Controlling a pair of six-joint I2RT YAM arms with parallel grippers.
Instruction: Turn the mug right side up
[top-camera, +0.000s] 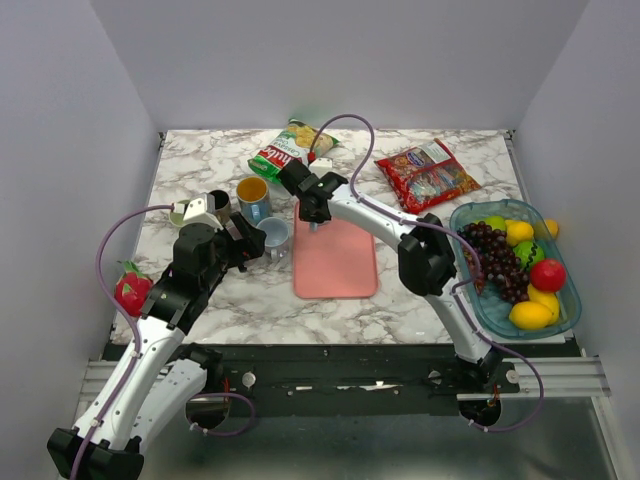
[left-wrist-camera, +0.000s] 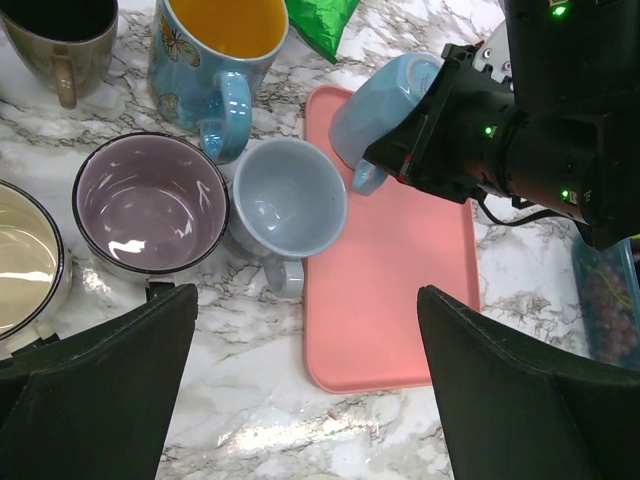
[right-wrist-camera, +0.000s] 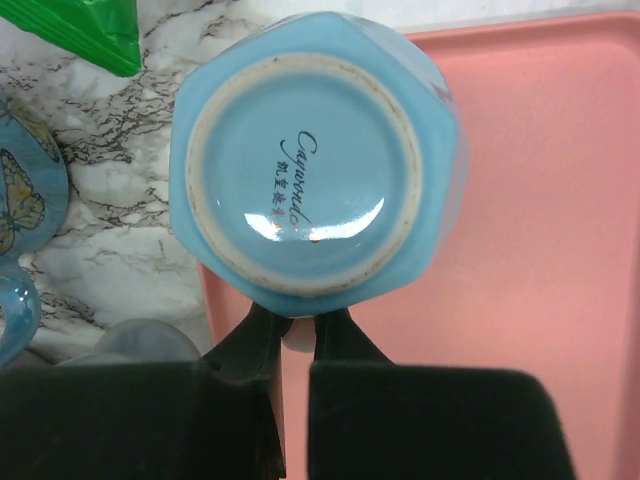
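The light blue glazed mug (right-wrist-camera: 315, 150) is upside down, its unglazed foot ring and printed base facing the right wrist camera. It sits at the 11 o'clock corner of the flat pink plastic tray (left-wrist-camera: 400, 300). In the left wrist view it looks slightly tilted, and I cannot tell whether its rim touches the tray. The right claw (right-wrist-camera: 290, 325) is pinched onto the mug's handle at 6 o'clock of the base, with only a thin pale sliver showing between its fingers.

The grasp looks made, so the step in hand seems to be the start of the flip. The next move probably calls for a lift clear of the tray, then a half roll of the wrist, keeping the grip firm on that narrow handle.

At 9 o'clock of the mug stand a pale grey-blue cup (left-wrist-camera: 290, 200) and a butterfly-patterned blue mug (left-wrist-camera: 215, 50), both close enough to be knocked. The left claw (left-wrist-camera: 307, 295) hovers spread wide, holding nothing.
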